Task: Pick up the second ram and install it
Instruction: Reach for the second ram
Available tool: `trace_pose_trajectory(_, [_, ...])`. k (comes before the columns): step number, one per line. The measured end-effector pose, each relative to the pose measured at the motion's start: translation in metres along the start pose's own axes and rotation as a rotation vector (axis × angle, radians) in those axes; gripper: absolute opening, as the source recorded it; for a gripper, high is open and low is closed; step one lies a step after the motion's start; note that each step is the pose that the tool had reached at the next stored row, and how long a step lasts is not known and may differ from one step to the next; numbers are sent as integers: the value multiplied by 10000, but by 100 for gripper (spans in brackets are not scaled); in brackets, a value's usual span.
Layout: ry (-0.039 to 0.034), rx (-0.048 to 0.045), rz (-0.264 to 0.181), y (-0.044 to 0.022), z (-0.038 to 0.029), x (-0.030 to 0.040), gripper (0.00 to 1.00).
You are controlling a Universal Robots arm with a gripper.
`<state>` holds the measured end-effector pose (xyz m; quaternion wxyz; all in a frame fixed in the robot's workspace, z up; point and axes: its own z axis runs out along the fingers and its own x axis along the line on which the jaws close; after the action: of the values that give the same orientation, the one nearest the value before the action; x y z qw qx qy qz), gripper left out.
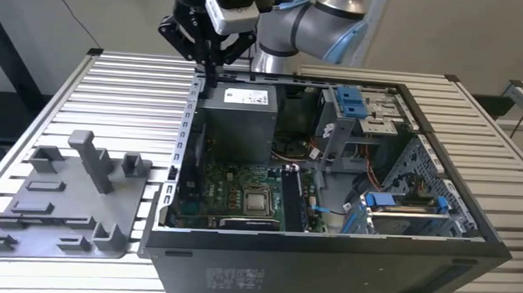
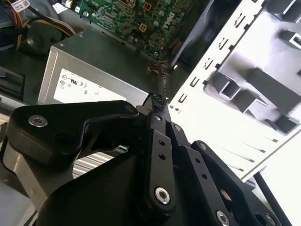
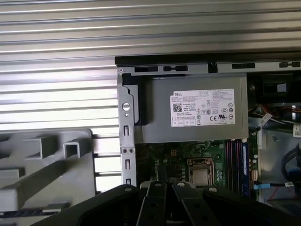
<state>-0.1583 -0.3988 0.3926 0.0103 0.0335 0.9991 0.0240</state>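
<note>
I log the black gripper (image 1: 212,57) shut, with nothing held between its fingers.

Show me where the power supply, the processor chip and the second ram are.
power supply (image 3: 197,134): first wrist view, bare grey side.
processor chip (image 1: 257,201): exterior view, silver lid's middle.
second ram (image 1: 211,77): exterior view, dark strip's lower part.

A ribbed metal bench (image 1: 122,101) carries an open black computer case (image 1: 327,275). Just beside the case, on the exterior view's left, lies a grey plastic fixture plate (image 1: 65,207) with upright posts.
</note>
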Motion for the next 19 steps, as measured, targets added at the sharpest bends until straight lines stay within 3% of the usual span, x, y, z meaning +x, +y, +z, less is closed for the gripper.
trace_pose_trajectory(19, [1,-1,-26,-22,-7,327,11])
